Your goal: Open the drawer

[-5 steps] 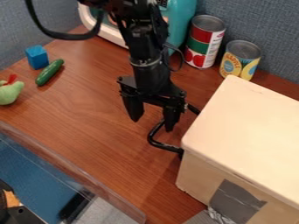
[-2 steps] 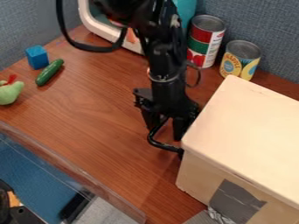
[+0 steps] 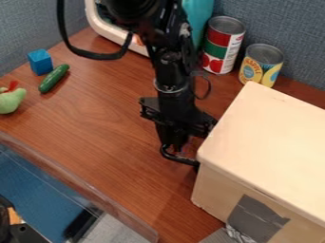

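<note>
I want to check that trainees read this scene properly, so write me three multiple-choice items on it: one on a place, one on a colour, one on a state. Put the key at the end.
1. Where is the pincer?
A) Above the cucumber
B) At the black handle
C) On the pale lid

2. What colour is the cube?
A) Blue
B) Red
C) White

3. How do the red-and-green can and the yellow can stand?
A) Both on their sides
B) One upright, one on its side
C) Both upright

Key:
1: B, the pincer is down at the bent bar that juts out beside the box.
2: A, the faces of the cube that show are blue.
3: C, each can has its round top facing up.
</note>
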